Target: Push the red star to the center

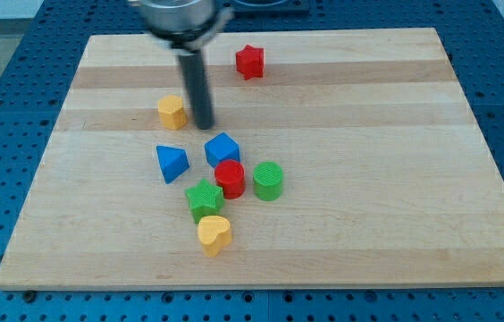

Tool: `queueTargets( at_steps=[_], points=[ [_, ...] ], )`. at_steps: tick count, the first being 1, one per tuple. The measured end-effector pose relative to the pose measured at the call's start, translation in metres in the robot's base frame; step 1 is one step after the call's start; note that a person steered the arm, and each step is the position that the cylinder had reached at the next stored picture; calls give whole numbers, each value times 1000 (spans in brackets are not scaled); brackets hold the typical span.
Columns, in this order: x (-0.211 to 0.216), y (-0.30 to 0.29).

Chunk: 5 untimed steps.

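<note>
The red star (249,61) lies near the view's top, a little left of the middle. My tip (204,126) is down on the board, below and left of the star, clearly apart from it. The tip stands just right of a yellow block (172,112) and above a blue cube (222,148).
A cluster lies below the tip: a blue triangle (171,163), a red cylinder (230,179), a green cylinder (268,181), a green star (204,199) and a yellow heart (214,234). The wooden board (395,179) rests on a blue perforated table.
</note>
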<state>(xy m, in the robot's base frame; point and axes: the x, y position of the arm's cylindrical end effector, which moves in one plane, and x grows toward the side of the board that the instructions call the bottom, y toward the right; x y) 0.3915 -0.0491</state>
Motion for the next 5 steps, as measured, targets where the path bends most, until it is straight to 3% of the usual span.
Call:
queueTargets(
  at_steps=[1,2,3,4,5],
  points=[
    [-25,90],
    [-97,95],
    [-153,52],
    [-130,-4],
    [-73,-24]
  ],
)
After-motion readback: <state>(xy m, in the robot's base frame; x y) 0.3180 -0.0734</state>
